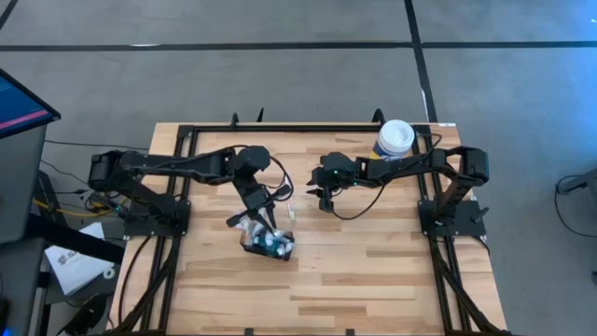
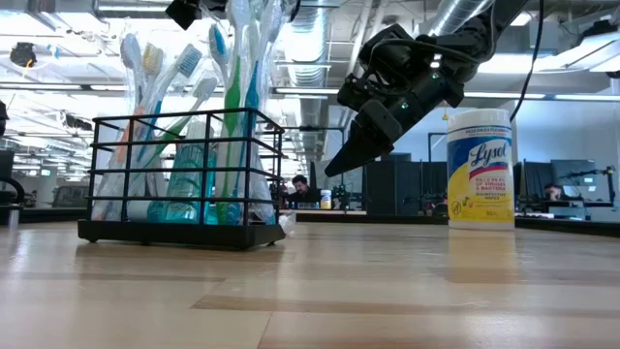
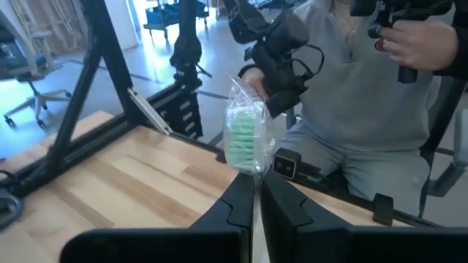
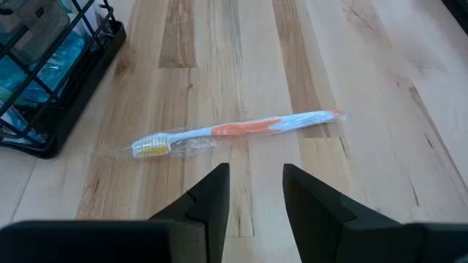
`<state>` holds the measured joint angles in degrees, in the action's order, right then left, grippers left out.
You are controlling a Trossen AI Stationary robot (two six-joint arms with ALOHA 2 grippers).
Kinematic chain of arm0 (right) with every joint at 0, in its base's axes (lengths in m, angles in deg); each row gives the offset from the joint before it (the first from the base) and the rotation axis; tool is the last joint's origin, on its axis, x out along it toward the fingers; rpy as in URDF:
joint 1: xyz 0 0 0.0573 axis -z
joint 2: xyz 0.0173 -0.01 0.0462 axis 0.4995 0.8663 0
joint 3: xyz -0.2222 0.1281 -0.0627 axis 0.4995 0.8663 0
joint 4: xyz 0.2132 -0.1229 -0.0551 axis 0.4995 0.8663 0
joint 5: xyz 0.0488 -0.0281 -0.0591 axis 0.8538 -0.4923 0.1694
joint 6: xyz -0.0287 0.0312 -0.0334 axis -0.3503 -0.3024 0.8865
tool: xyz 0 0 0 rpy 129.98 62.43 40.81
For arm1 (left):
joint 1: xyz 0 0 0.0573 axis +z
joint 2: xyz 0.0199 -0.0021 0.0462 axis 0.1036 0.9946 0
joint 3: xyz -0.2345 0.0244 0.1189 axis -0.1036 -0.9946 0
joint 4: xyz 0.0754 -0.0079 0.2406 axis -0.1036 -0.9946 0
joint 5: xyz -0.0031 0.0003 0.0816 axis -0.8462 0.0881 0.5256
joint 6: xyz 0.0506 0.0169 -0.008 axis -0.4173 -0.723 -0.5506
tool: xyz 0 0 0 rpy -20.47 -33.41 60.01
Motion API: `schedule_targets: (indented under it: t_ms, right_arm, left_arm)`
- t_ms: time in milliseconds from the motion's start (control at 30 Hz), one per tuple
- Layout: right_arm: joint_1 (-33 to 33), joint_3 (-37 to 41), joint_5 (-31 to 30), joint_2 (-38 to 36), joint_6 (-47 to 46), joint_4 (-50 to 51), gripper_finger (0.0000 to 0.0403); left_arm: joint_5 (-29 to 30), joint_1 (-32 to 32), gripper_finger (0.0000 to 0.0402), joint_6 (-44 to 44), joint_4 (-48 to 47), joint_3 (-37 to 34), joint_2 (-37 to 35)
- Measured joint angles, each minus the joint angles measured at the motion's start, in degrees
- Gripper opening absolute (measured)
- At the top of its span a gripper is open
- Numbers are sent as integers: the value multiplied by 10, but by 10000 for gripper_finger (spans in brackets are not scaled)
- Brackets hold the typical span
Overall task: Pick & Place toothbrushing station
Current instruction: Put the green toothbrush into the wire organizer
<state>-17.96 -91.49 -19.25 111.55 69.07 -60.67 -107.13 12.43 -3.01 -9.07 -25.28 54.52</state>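
The toothbrushing station [image 1: 269,245] is a black wire basket holding several toothbrushes, standing on the table near its middle [image 2: 184,184]. My left gripper [image 3: 254,191] is just above and beside it [image 1: 254,213], shut on a toothbrush with a green head in clear wrap [image 3: 245,135]. Another wrapped toothbrush, orange and blue [image 4: 234,131], lies flat on the wood [image 1: 290,205] in front of my right gripper [image 4: 252,186]. That gripper hangs open above the table [image 1: 322,196] with nothing between its fingers. My left gripper pinches the wrapped toothbrush between its two fingers just below the green head [image 3: 254,175]. The head sticks out past the fingertips, clear of the table. The fingers hide the rest of the brush.
A yellow-and-white wipes canister [image 1: 395,138] stands at the far right of the table [image 2: 480,170]. A person in grey [image 3: 365,95] sits beyond the table's near edge, a hand [image 3: 409,36] raised. Bare wood lies along the near edge [image 1: 373,289].
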Motion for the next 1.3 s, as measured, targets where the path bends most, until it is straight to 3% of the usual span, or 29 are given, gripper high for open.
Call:
schedule_targets:
  t_ms: [600, 1000, 1200, 1300]
  right_arm:
    - [0, 0, 0, 0, -1, 9, 118]
    - [0, 0, 0, 0, -1, 9, 118]
    - [0, 0, 0, 0, -1, 8, 118]
    - [0, 0, 0, 0, -1, 8, 118]
  left_arm:
    - [-15, -2, 3, 26, 42, -3, 48]
    - [-7, 9, 7, 42, 124, -92, 47]
    - [63, 10, 16, 40, 126, -114, 46]
    - [70, 10, 26, 39, 131, -114, 46]
